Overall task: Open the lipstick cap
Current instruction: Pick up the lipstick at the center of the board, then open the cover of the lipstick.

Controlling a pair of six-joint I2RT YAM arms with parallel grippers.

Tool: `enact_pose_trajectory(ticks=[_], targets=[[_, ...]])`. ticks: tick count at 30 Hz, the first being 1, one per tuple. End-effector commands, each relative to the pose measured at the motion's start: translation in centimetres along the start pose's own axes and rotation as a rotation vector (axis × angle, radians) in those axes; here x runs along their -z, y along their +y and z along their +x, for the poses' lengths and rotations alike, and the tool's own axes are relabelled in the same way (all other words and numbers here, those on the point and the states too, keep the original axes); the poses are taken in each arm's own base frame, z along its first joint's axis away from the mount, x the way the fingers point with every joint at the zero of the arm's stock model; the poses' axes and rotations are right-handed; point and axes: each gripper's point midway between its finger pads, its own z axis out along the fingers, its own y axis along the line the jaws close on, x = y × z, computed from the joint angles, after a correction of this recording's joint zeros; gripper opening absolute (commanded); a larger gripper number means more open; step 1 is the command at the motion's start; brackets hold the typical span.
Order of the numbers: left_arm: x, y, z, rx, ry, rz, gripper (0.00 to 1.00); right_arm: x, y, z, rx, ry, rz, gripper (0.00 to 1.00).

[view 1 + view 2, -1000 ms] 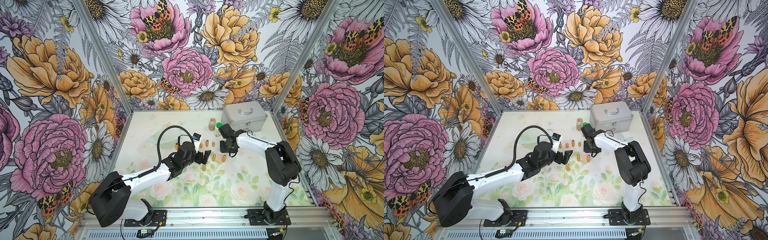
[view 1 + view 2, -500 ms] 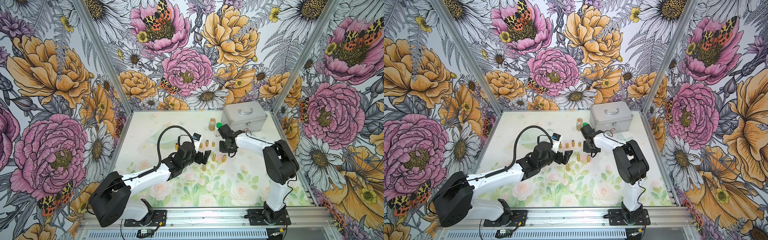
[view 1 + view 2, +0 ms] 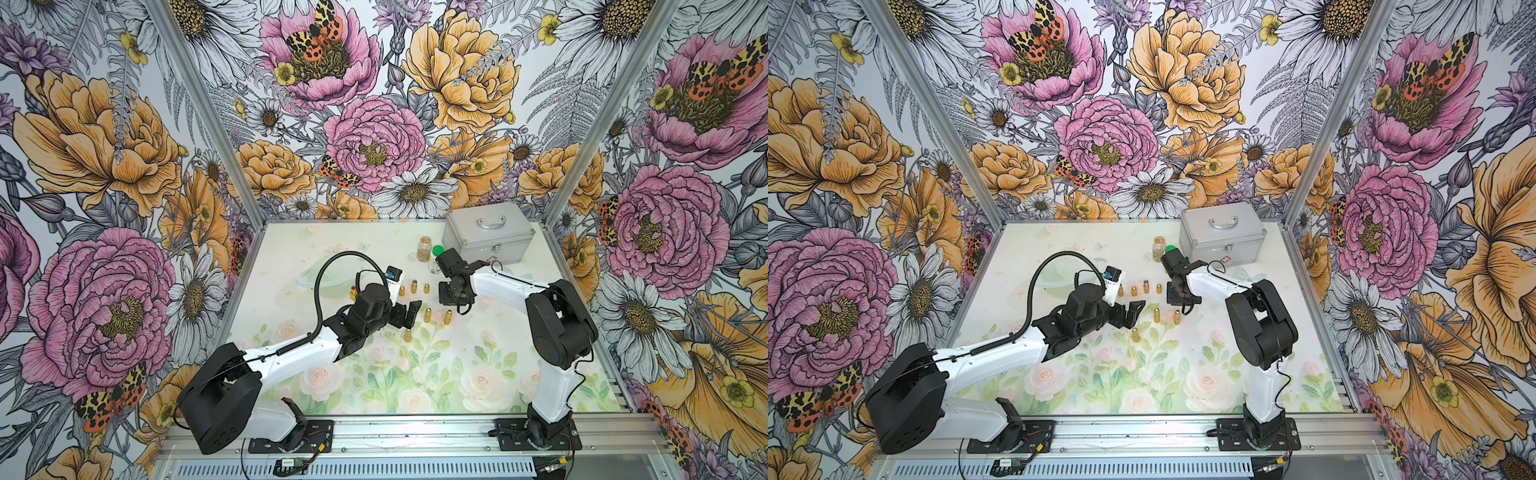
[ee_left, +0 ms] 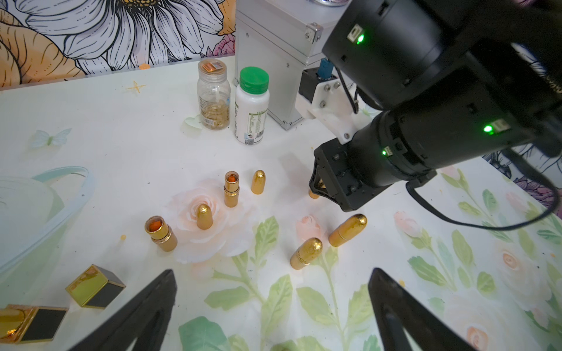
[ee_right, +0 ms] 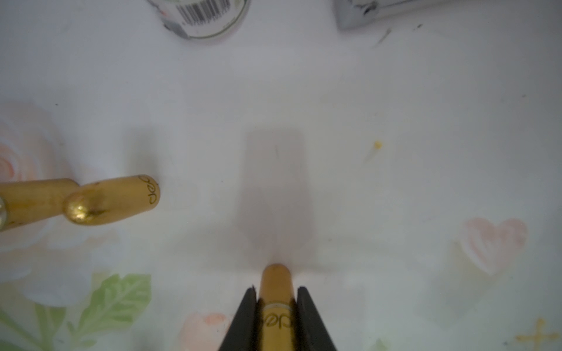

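Two arms reach over the surface point(image 3: 478, 374). The right arm point(image 3: 498, 289) rises from the near edge, elbow high, forearm slanting toward the far edge, wrist bent so the right gripper point(image 3: 451, 297) points straight down. The left arm point(image 3: 299, 357) stretches low toward the middle; the left gripper point(image 4: 273, 307) is nearly level, its claw spread wide apart. In both top views the right gripper's body hides its catch. The right wrist view shows the claw clamped on the gold lipstick point(image 5: 276, 282), fingers point(image 5: 243, 322) at the pale seam ring. It stands upright, long axis vertical, base down, right of centre nearer the far edge, near the green-capped bottle point(image 4: 252, 106).
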Motion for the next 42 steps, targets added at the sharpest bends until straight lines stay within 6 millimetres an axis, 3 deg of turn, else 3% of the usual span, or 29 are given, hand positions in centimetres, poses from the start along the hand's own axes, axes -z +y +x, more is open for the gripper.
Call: enact_pose_trajectory(ticks=[1,9,16,24,32,38,42], targets=[[0.3,0.0,-0.9,-0.019,-0.027,-0.017,0.99,1.3,0.2,-1.4,0.007,-0.053,-0.018,0.21],[1.5,1.3,-1.2,-0.013,-0.054,-0.045,0.99,5.9,1.8,-2.8,0.047,-0.095,-0.117,0.21],[3.0,3.0,-1.1,0.008,-0.074,-0.038,0.97,10.5,5.1,-3.2,0.125,-0.096,-0.286,0.21],[4.2,2.7,-0.1,-0.042,-0.071,0.063,0.80,15.2,10.4,-1.7,0.215,-0.050,-0.566,0.22],[4.1,1.6,-0.5,-0.093,-0.116,0.193,0.62,17.1,13.3,0.3,0.269,0.004,-0.703,0.22],[3.2,0.0,-0.7,-0.157,-0.122,0.286,0.54,18.4,14.9,1.0,0.281,0.028,-0.783,0.22],[2.6,-0.1,-0.5,-0.170,-0.118,0.290,0.52,18.9,15.4,1.1,0.284,0.030,-0.804,0.22]])
